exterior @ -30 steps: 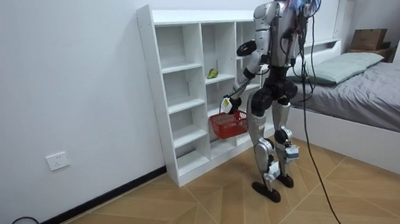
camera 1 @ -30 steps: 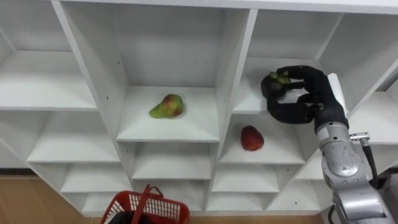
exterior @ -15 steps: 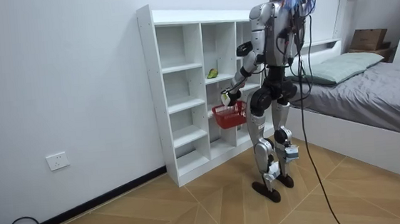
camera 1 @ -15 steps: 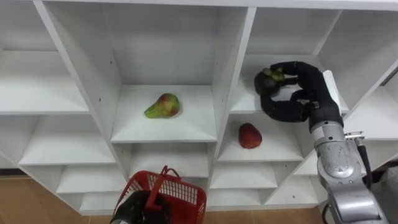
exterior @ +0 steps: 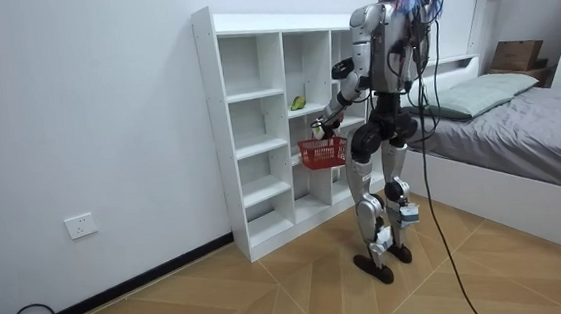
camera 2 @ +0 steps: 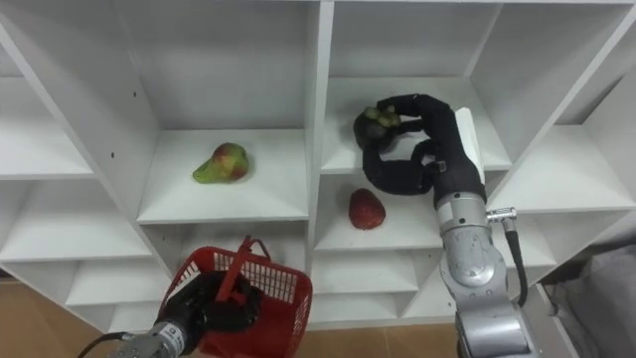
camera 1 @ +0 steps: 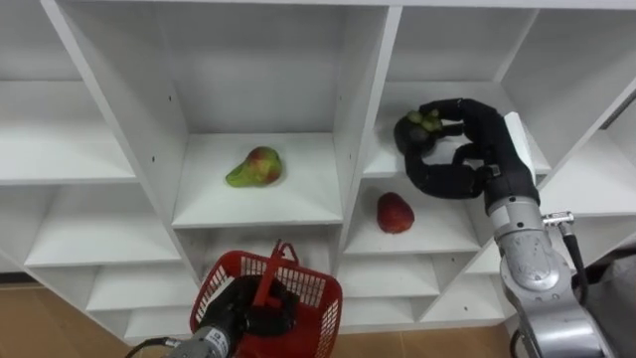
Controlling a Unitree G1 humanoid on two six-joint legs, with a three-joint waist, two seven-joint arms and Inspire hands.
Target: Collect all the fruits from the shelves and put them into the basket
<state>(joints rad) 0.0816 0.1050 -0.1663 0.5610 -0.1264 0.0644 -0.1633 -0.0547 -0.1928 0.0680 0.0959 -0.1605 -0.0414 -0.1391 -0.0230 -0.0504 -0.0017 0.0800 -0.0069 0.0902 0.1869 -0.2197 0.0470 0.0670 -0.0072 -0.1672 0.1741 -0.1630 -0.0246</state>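
If the right hand (camera 1: 495, 149), curled round the dark fruit (camera 1: 417, 125) at the shelf's (camera 1: 383, 161) front edge, slips, the fruit misses the basket (camera 1: 323, 290) that the left hand (camera 1: 248, 313) grips.

Three fruits (camera 1: 253, 166) (camera 1: 395, 213) (camera 1: 429, 121), one basket (camera 1: 316, 303)

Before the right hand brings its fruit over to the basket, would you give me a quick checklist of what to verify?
1. Right hand curled round the dark fruit: ok.
2. Fruit lifted clear of the shelf: cannot tell.
3. Left hand gripping the red basket by its handle: ok.
4. Basket beneath the fruit: not ok, it hangs lower, to the left.
5. Pear and red fruit left to collect: ok, both lie on their shelves.
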